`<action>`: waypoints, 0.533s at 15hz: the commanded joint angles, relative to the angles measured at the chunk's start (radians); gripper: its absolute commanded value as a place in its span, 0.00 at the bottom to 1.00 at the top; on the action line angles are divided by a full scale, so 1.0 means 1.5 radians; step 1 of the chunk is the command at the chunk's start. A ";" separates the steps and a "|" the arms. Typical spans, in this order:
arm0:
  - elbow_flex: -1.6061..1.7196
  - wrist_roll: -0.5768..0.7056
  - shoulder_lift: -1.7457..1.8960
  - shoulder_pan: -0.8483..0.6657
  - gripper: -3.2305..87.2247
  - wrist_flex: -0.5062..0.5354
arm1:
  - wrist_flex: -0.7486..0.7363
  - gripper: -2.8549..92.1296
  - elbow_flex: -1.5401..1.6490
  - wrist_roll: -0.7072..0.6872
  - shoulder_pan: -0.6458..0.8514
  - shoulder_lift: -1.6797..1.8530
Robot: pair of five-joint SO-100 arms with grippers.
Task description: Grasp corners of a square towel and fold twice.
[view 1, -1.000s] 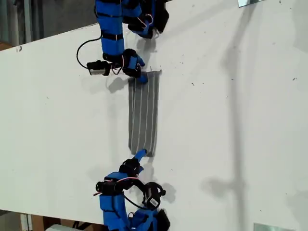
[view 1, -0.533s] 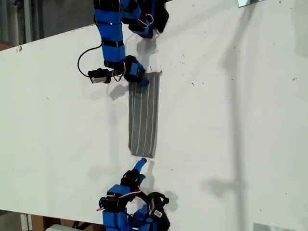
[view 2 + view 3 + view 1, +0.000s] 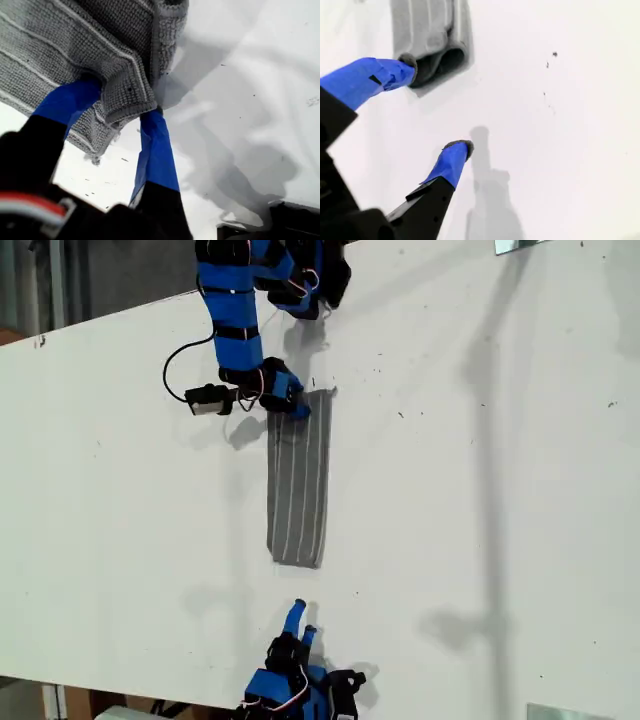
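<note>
**Folded towel on the white table, one end between parted fingers**

White tabletop (image 3: 480,490) fills almost everything I see, with a few dark specks on it and long soft shadows across the side at the exterior view's right.

Nearest the bottom edge of the exterior view sits my second gripper (image 3: 299,616), over bare table just short of the towel's near end and not touching it. Its two blue fingers (image 3: 451,161) are spread wide with nothing between them. From its own camera I see the rounded fold of the cloth lying just past one fingertip.

Beyond it lies the towel (image 3: 298,480), a dark-grey cloth with thin white stripes, folded into a long narrow strip. It rests flat on the table, running away from the near edge toward the far edge, the stripes following its length.

At the strip's far end my first gripper (image 3: 297,408) is open around a corner (image 3: 127,102) of the towel. Its wrist view shows the hemmed layers between the blue fingers (image 3: 156,150) and lifted a little off the surface.
</note>
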 commanded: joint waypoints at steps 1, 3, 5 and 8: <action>0.061 -0.041 0.165 0.022 0.34 0.029 | -0.017 0.23 -0.028 0.009 -0.016 -0.008; 0.076 -0.050 0.228 0.030 0.28 0.031 | -0.022 0.03 -0.026 0.021 -0.025 -0.034; 0.078 -0.037 0.229 0.030 0.27 0.032 | -0.013 0.03 0.004 0.059 -0.036 -0.014; 0.121 -0.047 0.227 0.044 0.20 -0.004 | 0.080 0.03 0.131 0.150 -0.024 0.178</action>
